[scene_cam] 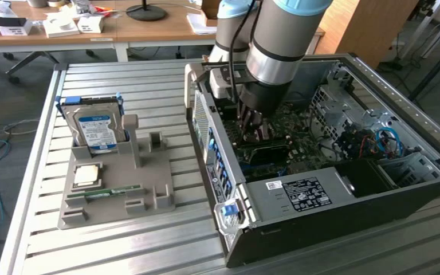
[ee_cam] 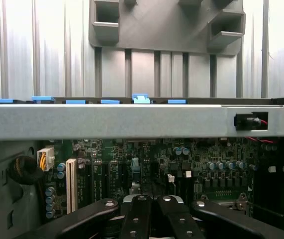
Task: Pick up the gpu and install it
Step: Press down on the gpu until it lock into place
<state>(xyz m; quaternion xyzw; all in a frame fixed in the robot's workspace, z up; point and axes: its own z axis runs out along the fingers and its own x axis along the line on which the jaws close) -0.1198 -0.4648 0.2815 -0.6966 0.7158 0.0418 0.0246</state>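
My gripper [scene_cam: 252, 133] reaches down into the open computer case [scene_cam: 297, 192], just above the green motherboard [scene_cam: 308, 146]. In the wrist view the two dark fingers [ee_cam: 142, 214] press together over the board [ee_cam: 181, 159], so the gripper [ee_cam: 154, 211] is shut. No card can be made out between the fingers. The gpu is in the case, below the gripper. The upright slot of the grey parts holder [scene_cam: 137, 140], beside the hard drive, stands empty.
The grey holder [scene_cam: 121, 172] on the slatted metal table carries a silver hard drive with a blue label [scene_cam: 96, 126], a square chip [scene_cam: 87, 173] and a slim green memory stick [scene_cam: 101, 192]. The case's metal side wall [ee_cam: 132, 119] stands between the gripper and the holder [ee_cam: 161, 25].
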